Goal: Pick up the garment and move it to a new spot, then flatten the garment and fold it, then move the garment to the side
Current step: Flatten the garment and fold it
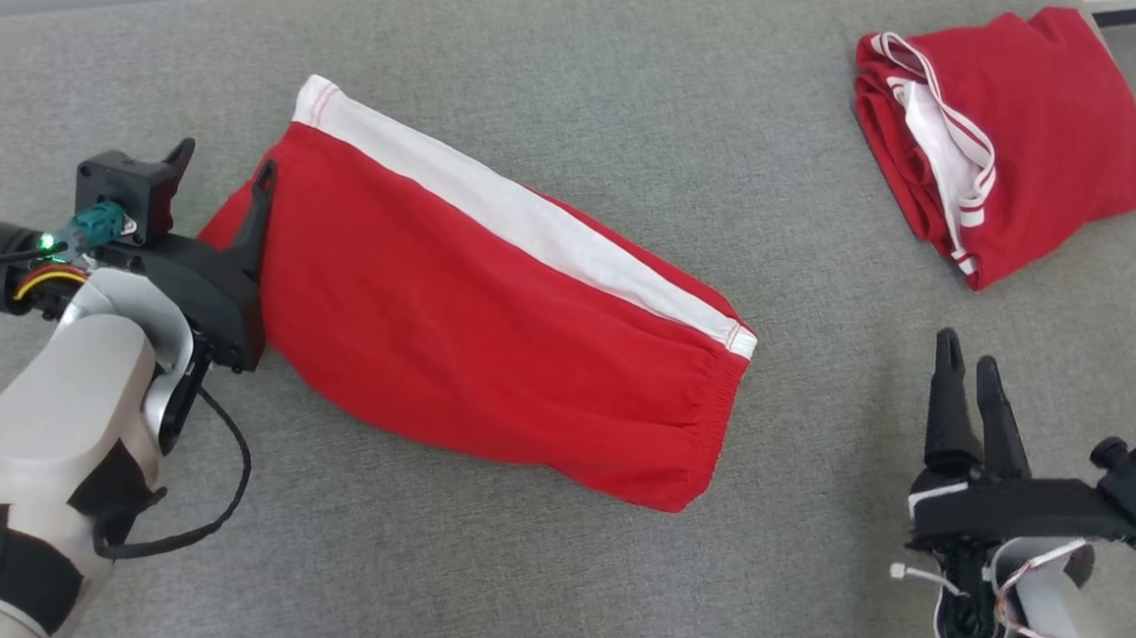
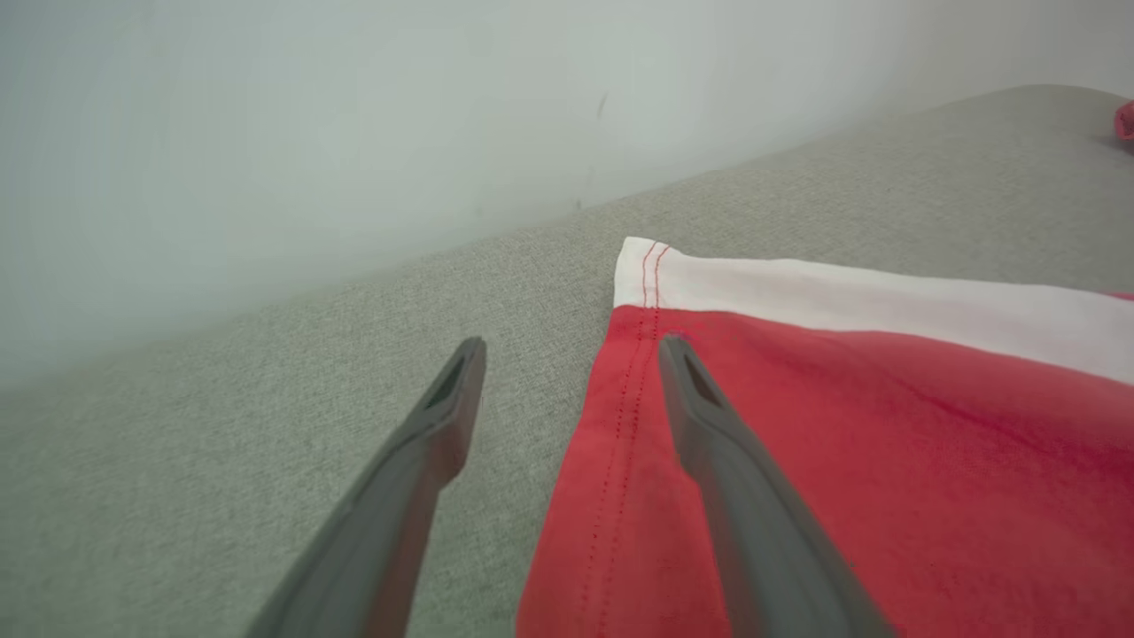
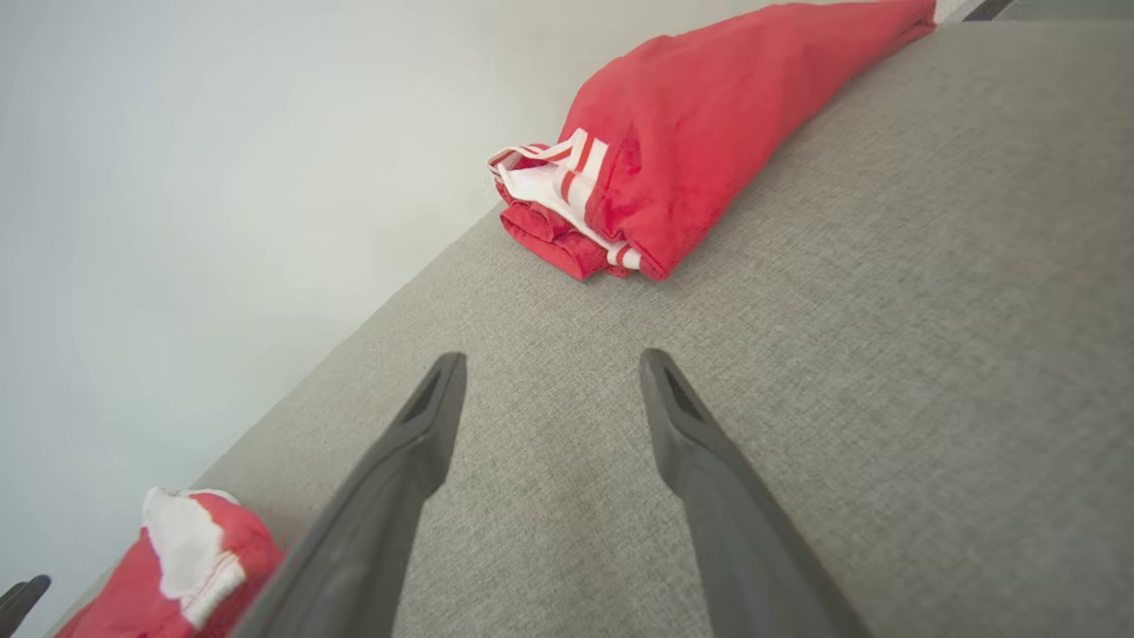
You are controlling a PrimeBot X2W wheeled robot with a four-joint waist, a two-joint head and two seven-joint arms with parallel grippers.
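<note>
- While spread flat, red cloth garment with white stripe (image 1: 487,354) lies mid-way on grey fabric-covered table (image 1: 611,578).
- Left fingers (image 1: 257,211) released, straddling its hem.
- Right fingers (image 1: 946,401) released, well apart from it.

Bright, even, diffuse light is falling from above across the grey upholstered surface (image 1: 552,575), casting only a faint, soft shadow along the near edge of the red shorts (image 1: 488,334). In the 2 wrist views the dark fingers (image 2: 762,532) are blurring toward the bottom edge. The wide lens is bending the surface's far edge, and the pale wall (image 2: 266,133) is washing out.
</note>
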